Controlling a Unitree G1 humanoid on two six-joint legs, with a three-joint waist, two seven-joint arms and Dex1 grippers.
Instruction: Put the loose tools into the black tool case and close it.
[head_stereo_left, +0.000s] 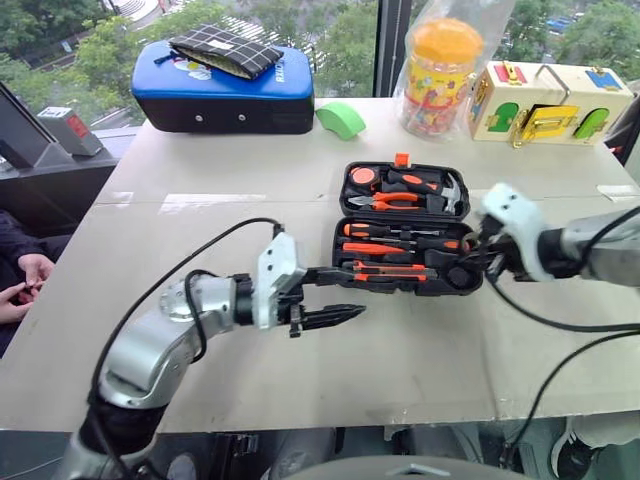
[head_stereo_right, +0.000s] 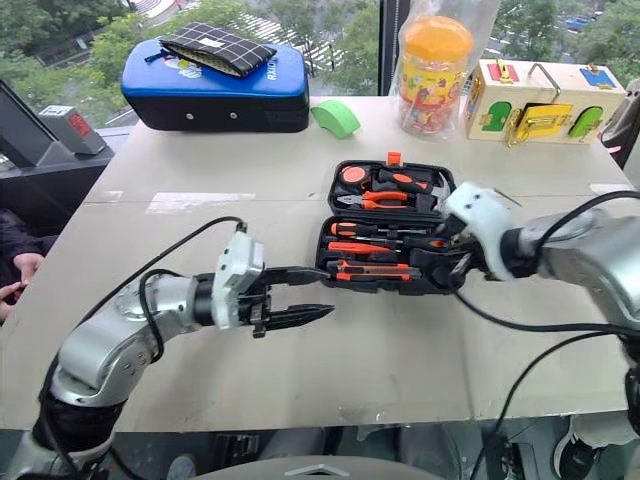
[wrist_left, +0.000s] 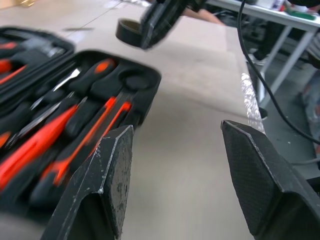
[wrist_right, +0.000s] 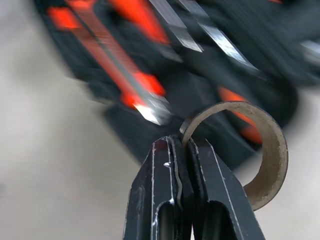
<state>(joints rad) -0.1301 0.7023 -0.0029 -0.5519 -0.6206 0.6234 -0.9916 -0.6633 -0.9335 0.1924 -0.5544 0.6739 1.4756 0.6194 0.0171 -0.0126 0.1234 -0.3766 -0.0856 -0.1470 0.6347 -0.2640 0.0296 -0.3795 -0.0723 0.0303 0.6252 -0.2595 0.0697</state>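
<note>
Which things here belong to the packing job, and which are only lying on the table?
Job: black tool case, tape roll in the right gripper, screwdrivers, utility knife.
Lying about: blue case, candy jar, wooden latch box, green arch-shaped block.

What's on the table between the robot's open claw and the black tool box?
Nothing, just bare table between the left gripper and the tool case, going by the left wrist view.

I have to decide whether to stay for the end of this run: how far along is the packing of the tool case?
Nearly done. The screwdrivers and the utility knife already lie in the open black tool case. In hand: the right gripper is shut on the wall of the tape roll, held beside the case's right end. The left gripper is open beside the case. Left: seat the roll and shut the lid.
</note>
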